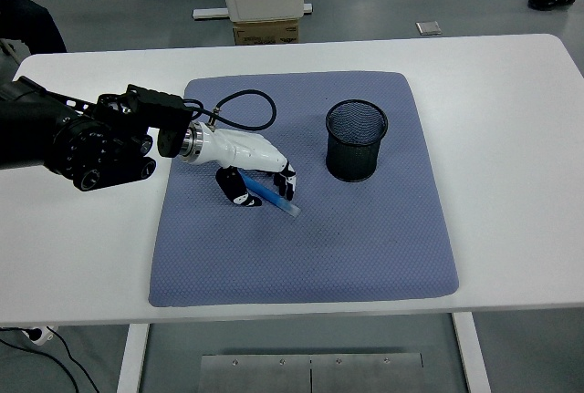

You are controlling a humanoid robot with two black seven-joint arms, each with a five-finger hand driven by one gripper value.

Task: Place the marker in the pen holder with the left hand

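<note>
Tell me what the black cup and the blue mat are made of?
The black cup looks like metal wire mesh: you can see through its fine grid. The blue mat looks like soft fabric or foam, matte, with a dotted, woven-looking texture.

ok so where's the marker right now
In the head view the blue marker lies on the blue mat, left of the black mesh pen holder, with the left hand closing its fingers around it.

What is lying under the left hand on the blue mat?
A blue marker lies on the mat under the left hand. Its lower end sticks out; the hand covers its upper end.
</note>
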